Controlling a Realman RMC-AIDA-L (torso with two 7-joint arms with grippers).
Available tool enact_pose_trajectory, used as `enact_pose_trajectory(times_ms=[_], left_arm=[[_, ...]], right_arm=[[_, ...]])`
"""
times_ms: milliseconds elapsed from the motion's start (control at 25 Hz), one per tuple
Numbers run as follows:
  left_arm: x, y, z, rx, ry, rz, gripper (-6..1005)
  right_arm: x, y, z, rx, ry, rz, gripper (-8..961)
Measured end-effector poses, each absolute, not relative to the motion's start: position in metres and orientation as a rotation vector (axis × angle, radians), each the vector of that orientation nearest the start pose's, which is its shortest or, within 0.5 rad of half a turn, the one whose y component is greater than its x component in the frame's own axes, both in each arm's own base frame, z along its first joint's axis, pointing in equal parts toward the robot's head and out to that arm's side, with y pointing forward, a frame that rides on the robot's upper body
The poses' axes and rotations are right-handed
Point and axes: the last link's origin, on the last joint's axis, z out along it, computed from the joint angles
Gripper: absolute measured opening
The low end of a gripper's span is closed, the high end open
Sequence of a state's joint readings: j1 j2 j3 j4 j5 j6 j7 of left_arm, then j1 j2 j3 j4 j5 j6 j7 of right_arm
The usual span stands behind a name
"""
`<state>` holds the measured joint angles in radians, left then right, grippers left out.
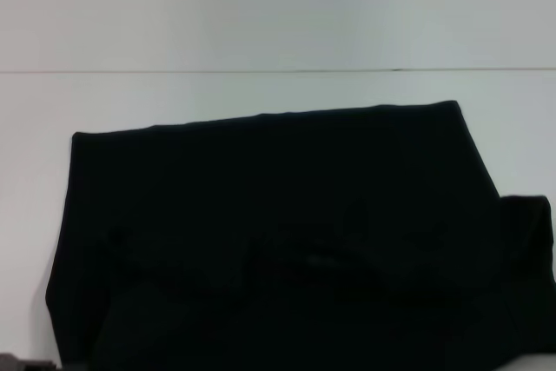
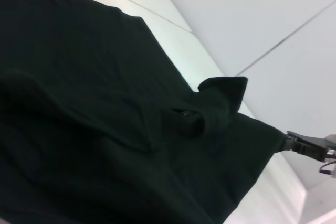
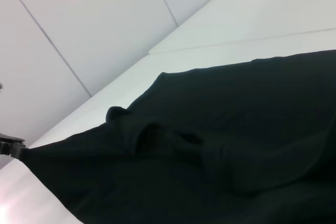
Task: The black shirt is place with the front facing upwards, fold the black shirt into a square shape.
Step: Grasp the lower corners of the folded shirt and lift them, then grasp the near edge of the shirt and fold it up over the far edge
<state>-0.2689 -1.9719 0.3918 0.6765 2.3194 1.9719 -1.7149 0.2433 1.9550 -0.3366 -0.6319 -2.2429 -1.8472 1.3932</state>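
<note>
The black shirt (image 1: 278, 232) lies spread over the white table, filling the near half of the head view, with no lettering showing. It is rumpled in the middle, and one sleeve (image 1: 528, 241) sticks out at the right. In the right wrist view the shirt (image 3: 220, 145) is pulled taut to a corner held by my left gripper (image 3: 11, 146). The left wrist view shows the shirt (image 2: 94, 129) drawn to another corner, pinched by my right gripper (image 2: 304, 146). Both grippers sit at the near edge of the cloth, lifted above the table.
The white table (image 1: 261, 93) extends beyond the shirt's far edge to a seam line (image 1: 278, 70). A bare strip of table runs along the shirt's left side (image 1: 30, 215). A pale wall stands behind the table.
</note>
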Motion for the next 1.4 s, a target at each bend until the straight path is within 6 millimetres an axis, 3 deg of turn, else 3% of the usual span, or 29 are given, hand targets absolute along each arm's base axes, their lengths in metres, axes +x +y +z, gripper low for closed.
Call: enact_pose_trajectory(times_ms=[240,520,880,1000,1200,1400], left_arm=[[-0.358,0.186,0.063,-2.598,-1.568,-0.722,1],[-0.356,0.186,0.065,-2.625,-1.578,-0.710,1],[-0.354,0.195,0.066,-2.652,-1.562,-0.695,0],[-0.352,0.207,0.070,-2.633,-1.521,-0.707,0],[-0.347,0.241,0.078,-2.558,-1.430,-0.741,1],[-0.337,0.280,0.085,-2.485,-1.343,-0.747,1]], right_arm=[[0.380,0.176,0.065,-2.526,1.120,0.708,31],[0.391,0.150,0.063,-2.480,1.206,0.690,32],[0.395,0.137,0.066,-2.410,1.224,0.716,32],[0.394,0.145,0.073,-2.376,1.174,0.752,32],[0.384,0.178,0.083,-2.340,1.043,0.816,32],[0.366,0.235,0.090,-2.335,0.893,0.831,33]])
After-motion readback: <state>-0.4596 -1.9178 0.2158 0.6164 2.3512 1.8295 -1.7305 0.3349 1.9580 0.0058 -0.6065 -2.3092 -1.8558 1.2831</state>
